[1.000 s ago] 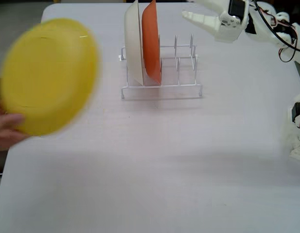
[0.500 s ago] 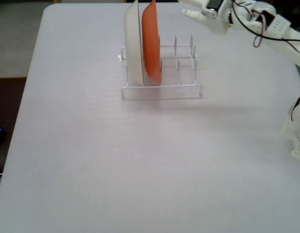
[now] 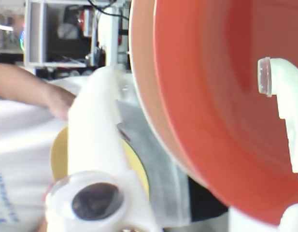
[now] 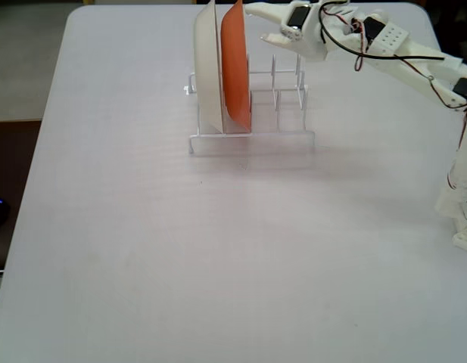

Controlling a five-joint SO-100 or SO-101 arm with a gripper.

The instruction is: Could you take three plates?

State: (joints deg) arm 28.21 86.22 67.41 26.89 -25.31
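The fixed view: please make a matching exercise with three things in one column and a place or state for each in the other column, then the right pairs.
Things:
1. orange plate
2. cream-white plate
3. pincer

Places or states:
A. left-most in the rack, standing on edge
B. open, near the top of the plates
C. on edge, right next to the pale plate

Pairs: 1-C, 2-A, 3-B

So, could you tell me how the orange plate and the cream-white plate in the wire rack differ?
The round orange plastic plate is vivid orange; the round cream-white plate is pale. In the fixed view the orange one stands right of the cream-white one, nearer the open tool. The cream-white plate looks slightly taller. Both stand on edge in adjacent slots of the white wire rack.
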